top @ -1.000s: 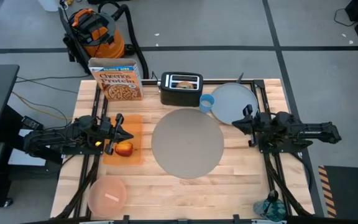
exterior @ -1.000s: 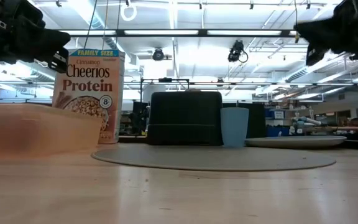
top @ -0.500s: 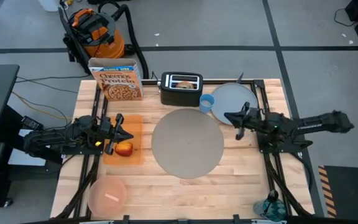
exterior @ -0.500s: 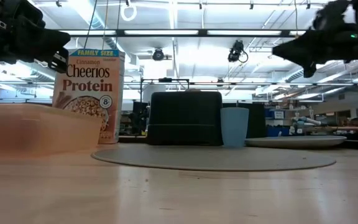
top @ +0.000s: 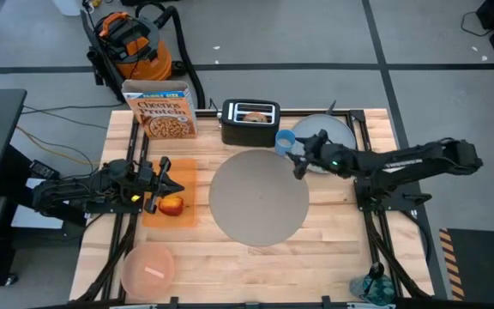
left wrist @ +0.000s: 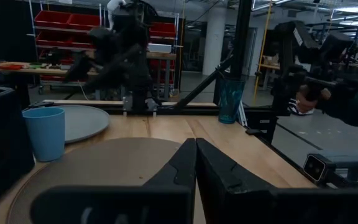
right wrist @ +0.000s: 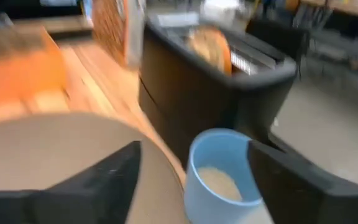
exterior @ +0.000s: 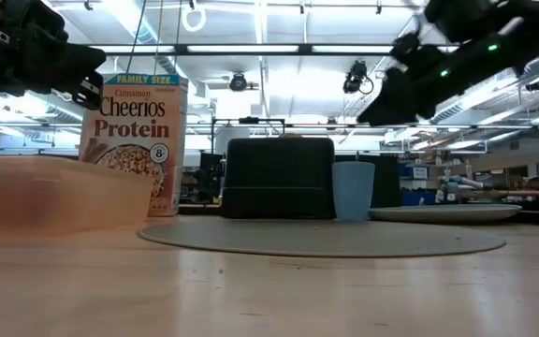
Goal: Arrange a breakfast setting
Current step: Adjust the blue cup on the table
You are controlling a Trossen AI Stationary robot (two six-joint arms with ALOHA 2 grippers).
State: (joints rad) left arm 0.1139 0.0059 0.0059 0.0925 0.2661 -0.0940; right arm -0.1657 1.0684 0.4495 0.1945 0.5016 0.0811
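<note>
The grey placemat [top: 258,196] lies mid-table. Behind it to the right stands the blue cup [top: 286,142], next to the blue-grey plate [top: 328,130]. The bagel [right wrist: 211,46] sticks up out of the black toaster [top: 250,122]. My right gripper [right wrist: 194,152] hangs open just above and beside the cup [right wrist: 219,174], reaching across the plate, touching nothing. The apple [top: 171,205] rests on an orange board [top: 183,176]. My left gripper [top: 171,182] is shut above that board, next to the apple. The pink bowl [top: 148,269], with the spoon [top: 153,271] in it, sits near left.
A cereal box [top: 161,110] stands at the far left, beside the toaster. Black frame rails run along the table's left and right sides. Bare wood shows in front of the placemat, near the table's front edge [top: 264,275].
My right gripper has reached out from the table's right edge toward the left and far side, across the plate to the blue cup. It has tipped nose-down and its fingers have opened. My left arm and all the objects have kept still.
</note>
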